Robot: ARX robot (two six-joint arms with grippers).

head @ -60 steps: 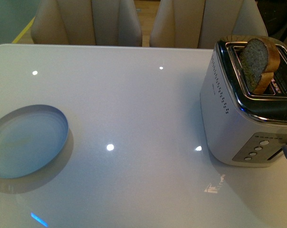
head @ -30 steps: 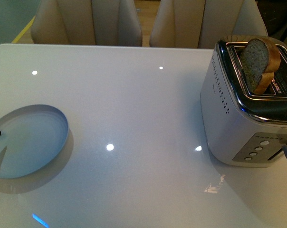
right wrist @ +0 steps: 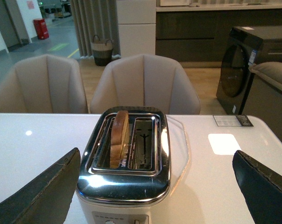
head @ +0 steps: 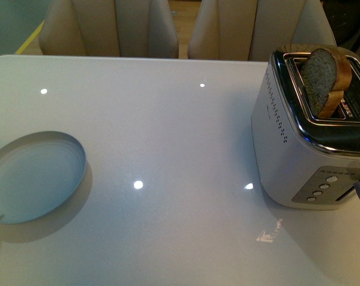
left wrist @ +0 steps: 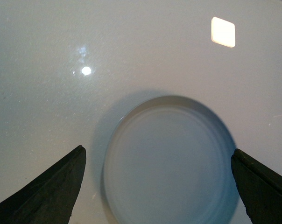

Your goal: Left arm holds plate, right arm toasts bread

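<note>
Hovering above the plate [left wrist: 171,161], left gripper [left wrist: 157,186] spread wide, dark fingers [left wrist: 47,191] flanking the rim without touching. Right gripper [right wrist: 155,186] likewise gaping, aimed at the toaster [right wrist: 124,179] from its control side, holding nothing. Glossy white table [head: 168,131] dotted with ceiling-light reflections; two beige chairs [head: 108,27] behind its far edge, a dark cabinet and basket [right wrist: 101,49] farther back. Plate lying flat near the table's left edge, empty. Bread [head: 326,77] standing upright in one toaster slot, top half poking out; other slot [right wrist: 144,147] empty.
</note>
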